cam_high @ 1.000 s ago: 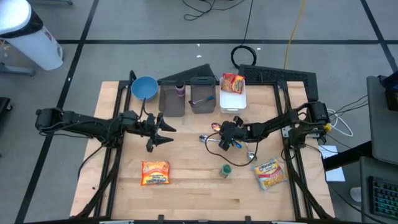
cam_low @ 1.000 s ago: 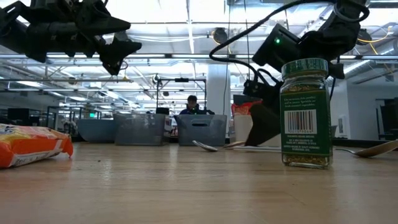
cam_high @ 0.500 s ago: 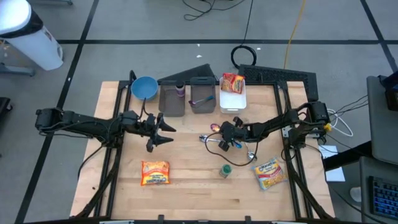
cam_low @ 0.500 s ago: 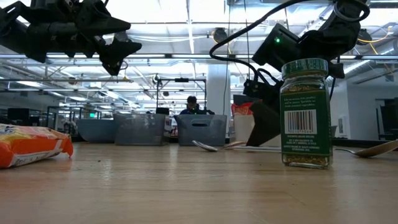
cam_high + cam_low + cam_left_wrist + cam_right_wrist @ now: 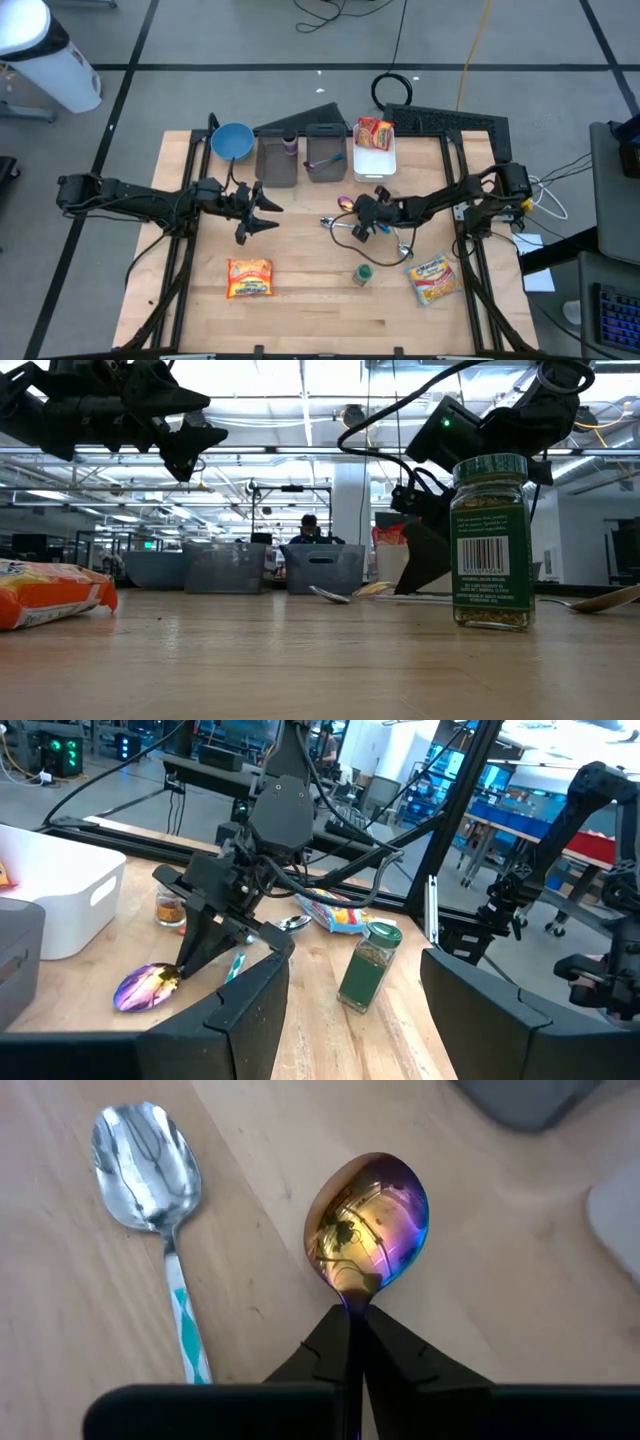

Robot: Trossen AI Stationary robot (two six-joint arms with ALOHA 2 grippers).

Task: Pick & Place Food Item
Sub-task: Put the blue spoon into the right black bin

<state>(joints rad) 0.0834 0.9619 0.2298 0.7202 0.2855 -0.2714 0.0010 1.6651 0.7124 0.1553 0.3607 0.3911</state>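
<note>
The right wrist view alone shows the grip plainly: the right gripper (image 5: 352, 1342) has its fingers (image 5: 395, 1350) pressed together on the thin handle of an iridescent spoon (image 5: 367, 1222), whose rainbow bowl lies over the wooden table (image 5: 80, 1300). Beside it lies a silver spoon (image 5: 147, 1160) with a teal-and-white striped handle, apart from the held one. From above, these details are too small to read; the high view instead places the right gripper (image 5: 352, 222) near the table's middle, just in front of a white bin (image 5: 374, 158) that holds a red and yellow food packet (image 5: 375, 129). The right arm reaches in low from the table's right edge, its wrist tilted down toward the table.

The left wrist view looks across at the right arm and shows the spoon bowl at the table surface, a green-lidded spice jar (image 5: 366, 965) standing upright nearby, and a second packet (image 5: 335, 914) lying flat behind. The low view shows that jar (image 5: 489, 543) up close with its barcode facing the camera, and a person seated far back in the room.

The left gripper (image 5: 262, 214) hangs raised over the table's left half, fingers (image 5: 250, 1020) spread with nothing between them, its arm stretched level from the left. An orange packet (image 5: 249, 277) lies flat nearer the front edge, well apart from it. A blue bowl (image 5: 232, 141) and two grey bins (image 5: 278, 165) sit along the far edge
</note>
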